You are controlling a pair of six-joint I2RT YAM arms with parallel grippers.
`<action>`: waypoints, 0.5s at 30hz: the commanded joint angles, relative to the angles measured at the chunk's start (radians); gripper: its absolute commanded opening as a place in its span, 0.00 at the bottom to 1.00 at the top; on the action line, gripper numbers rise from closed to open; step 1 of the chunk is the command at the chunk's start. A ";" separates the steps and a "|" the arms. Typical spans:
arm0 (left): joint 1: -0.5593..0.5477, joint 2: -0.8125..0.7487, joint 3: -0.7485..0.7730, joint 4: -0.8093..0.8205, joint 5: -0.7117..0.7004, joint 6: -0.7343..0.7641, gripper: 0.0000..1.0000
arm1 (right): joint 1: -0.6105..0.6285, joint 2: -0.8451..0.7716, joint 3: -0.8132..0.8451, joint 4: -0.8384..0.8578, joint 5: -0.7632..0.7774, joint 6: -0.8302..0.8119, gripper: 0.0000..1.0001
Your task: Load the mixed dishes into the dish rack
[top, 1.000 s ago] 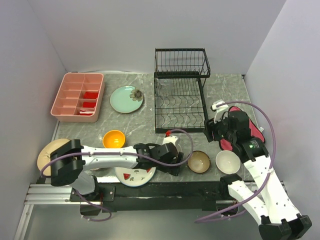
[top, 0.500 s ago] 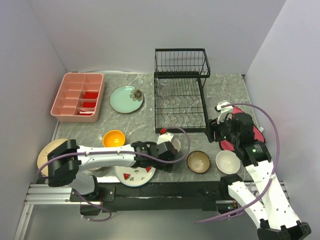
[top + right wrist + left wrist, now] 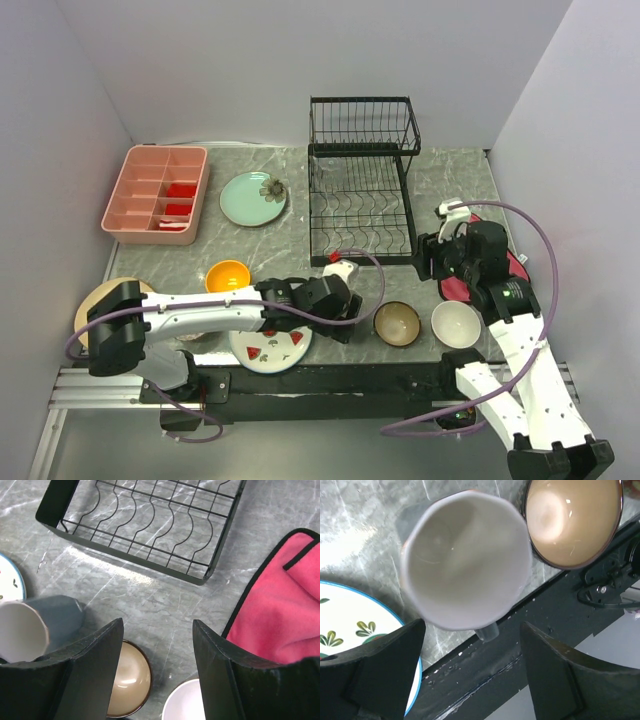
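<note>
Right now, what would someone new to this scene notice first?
The tall black wire dish rack stands empty at back centre. Near the front edge, the left hand is at a white-lined mug, between a white watermelon-print plate and a brown bowl. A bright pink cloth lies far right.

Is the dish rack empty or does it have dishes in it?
Empty. The dish rack shows only bare wires, top and bottom; nothing sits in it.

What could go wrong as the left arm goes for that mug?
The left gripper flanks the white mug only at its near side; closing there could push it into the brown bowl right beside it. The watermelon plate lies beneath one finger, so a low move might clip it.
</note>
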State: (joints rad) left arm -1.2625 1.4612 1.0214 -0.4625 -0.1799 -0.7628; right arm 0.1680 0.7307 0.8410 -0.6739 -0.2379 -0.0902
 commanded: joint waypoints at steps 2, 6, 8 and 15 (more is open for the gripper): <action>0.040 -0.004 -0.003 0.038 0.023 0.017 0.77 | -0.028 -0.013 -0.009 0.039 -0.023 0.030 0.65; 0.067 0.005 -0.017 0.061 0.037 0.034 0.75 | -0.061 -0.020 -0.023 0.050 -0.040 0.049 0.65; 0.080 0.019 -0.021 0.093 0.039 0.040 0.74 | -0.071 -0.025 -0.026 0.053 -0.046 0.058 0.65; 0.107 0.039 -0.035 0.122 0.049 0.037 0.58 | -0.117 -0.039 -0.033 0.053 -0.066 0.081 0.65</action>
State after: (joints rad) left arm -1.1702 1.5002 0.9966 -0.3805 -0.1375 -0.7399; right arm 0.0742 0.7177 0.8108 -0.6579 -0.2810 -0.0341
